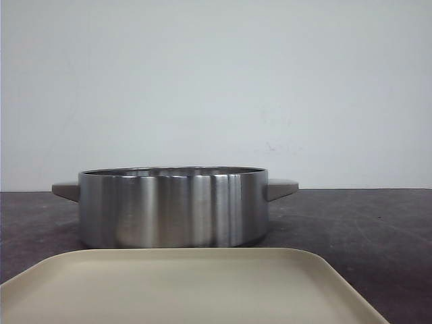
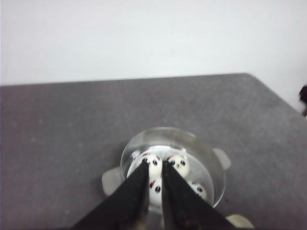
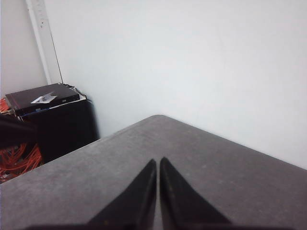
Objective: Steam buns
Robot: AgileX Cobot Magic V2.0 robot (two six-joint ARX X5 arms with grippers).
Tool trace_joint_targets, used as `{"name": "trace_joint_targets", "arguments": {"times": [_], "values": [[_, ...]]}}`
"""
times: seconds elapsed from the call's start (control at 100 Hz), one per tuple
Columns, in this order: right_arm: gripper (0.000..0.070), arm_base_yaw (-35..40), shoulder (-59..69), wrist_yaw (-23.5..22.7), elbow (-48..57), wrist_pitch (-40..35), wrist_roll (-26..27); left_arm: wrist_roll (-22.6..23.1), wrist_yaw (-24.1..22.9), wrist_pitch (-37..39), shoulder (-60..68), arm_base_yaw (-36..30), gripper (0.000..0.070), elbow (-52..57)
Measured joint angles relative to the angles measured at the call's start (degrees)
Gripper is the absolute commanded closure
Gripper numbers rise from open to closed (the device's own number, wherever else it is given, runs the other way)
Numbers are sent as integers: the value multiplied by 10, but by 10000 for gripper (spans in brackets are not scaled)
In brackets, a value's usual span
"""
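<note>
The buns [image 2: 165, 175] sit inside the pot [image 2: 206, 158] ahead of my left gripper [image 2: 154, 165], its fingers pressed nearly together and empty; my right gripper [image 3: 158, 165], likewise closed, points off past the table's corner.

Lab-like room: bare white wall [image 3: 192, 57], electronics box [image 3: 43, 98], orange cables [image 3: 19, 158].

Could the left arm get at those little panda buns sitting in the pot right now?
Probably yes. The left gripper faces the open pot, no lid covers the buns, though its jaws look nearly closed.
</note>
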Motion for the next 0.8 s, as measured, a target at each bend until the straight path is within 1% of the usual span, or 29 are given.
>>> {"name": "trace_joint_targets", "arguments": {"times": [0.19, 0.8], "values": [[688, 0, 0, 0, 0, 0, -2, 0, 0, -25, -3, 0, 700, 0], [688, -7, -2, 0, 0, -3, -3, 0, 0, -23, -3, 0, 700, 0]]}}
